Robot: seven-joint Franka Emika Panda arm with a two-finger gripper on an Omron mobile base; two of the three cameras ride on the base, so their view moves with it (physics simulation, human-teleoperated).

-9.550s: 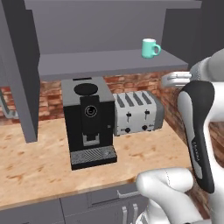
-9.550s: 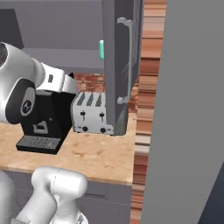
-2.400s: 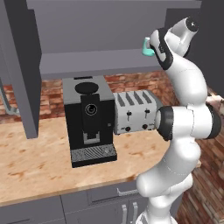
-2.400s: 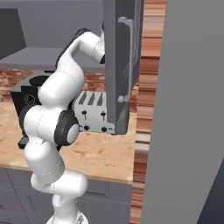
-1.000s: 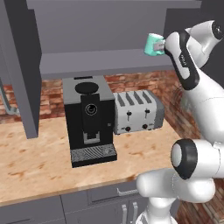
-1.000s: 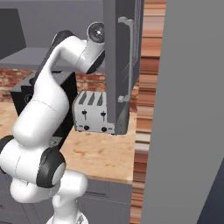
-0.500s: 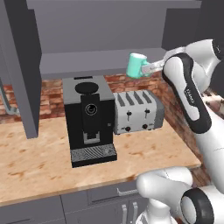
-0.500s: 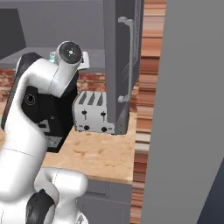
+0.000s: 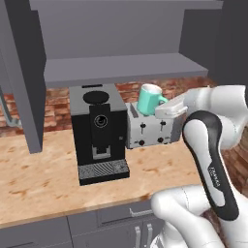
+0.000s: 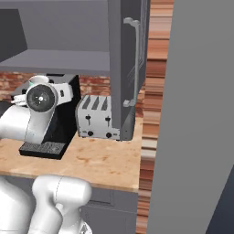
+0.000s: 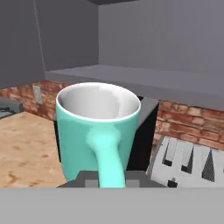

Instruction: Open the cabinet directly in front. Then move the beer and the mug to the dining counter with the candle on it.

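Jaws are clamping the loop handle of the mug (image 9: 150,100), so the gripper (image 9: 162,109) is carrying it by that thin grip alone; in the hand view the mug (image 11: 98,131) is sitting upright at the centre of the frame with its handle facing the camera and its white inside showing. In the left base view the mug is hanging in the upper middle of the frame, clear of the grey shelf of the cabinet (image 9: 121,68), above the toaster (image 9: 147,131) and just to the right of the coffee machine (image 9: 99,133). In the right base view the open cabinet door (image 10: 128,68) is standing in the upper centre, and the mug's rim (image 10: 39,80) is peeking over the arm's joint at the left.

Judging from this, the mug is out of the cabinet and heading for the dining counter, with the carry only beginning. A handle grip is letting the mug pivot, so a fast swing of the arm could be tipping or dropping it onto the toaster or the wooden worktop (image 9: 43,174). Turning wide could also be knocking the mug against the coffee machine or the open door
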